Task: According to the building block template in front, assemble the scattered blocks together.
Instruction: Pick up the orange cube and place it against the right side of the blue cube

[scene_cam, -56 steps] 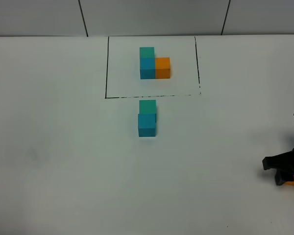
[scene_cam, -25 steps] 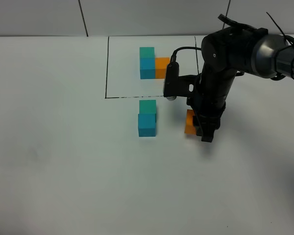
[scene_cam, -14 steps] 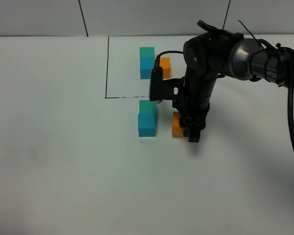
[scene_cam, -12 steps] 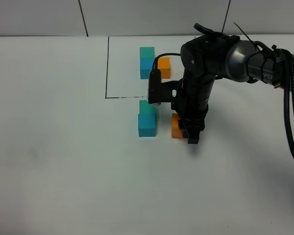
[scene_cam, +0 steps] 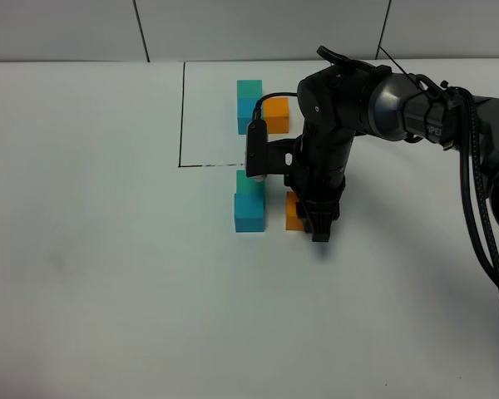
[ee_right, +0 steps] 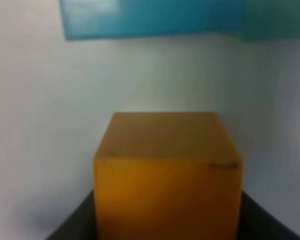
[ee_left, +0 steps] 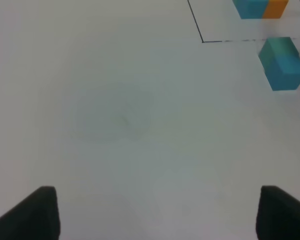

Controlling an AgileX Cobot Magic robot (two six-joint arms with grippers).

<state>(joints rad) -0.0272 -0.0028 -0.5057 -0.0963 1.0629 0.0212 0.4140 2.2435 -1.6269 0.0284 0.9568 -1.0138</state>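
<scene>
The right claw (scene_cam: 316,220) is closed on the orange cube (scene_cam: 293,212), which fills the near part of the right wrist view (ee_right: 167,172) with dark claw parts showing at either side of its base. In the high view the claw points down at the white surface (scene_cam: 108,274), and the orange cube sits low against that surface, just to the right of the sky-blue cube (scene_cam: 249,212), with a narrow strip of white between the two. Whether the orange cube rests on the surface or hangs just above it cannot be told.

The sky-blue cube touches the teal-green cube (scene_cam: 250,181), which lies directly behind it, on the side toward the black-lined rectangle (scene_cam: 182,116). The teal-green cube sits just outside the rectangle's near line. Inside the rectangle, farther from the sky-blue cube, stands the building block template (scene_cam: 249,106): teal-green at the back, blue in front of it, orange to the right of the blue, partly hidden by the right arm (scene_cam: 349,100).

The left claw (ee_left: 155,212) hangs with its fingers (ee_left: 32,212) spread wide apart and nothing between them, well to the left of the sky-blue cube.
</scene>
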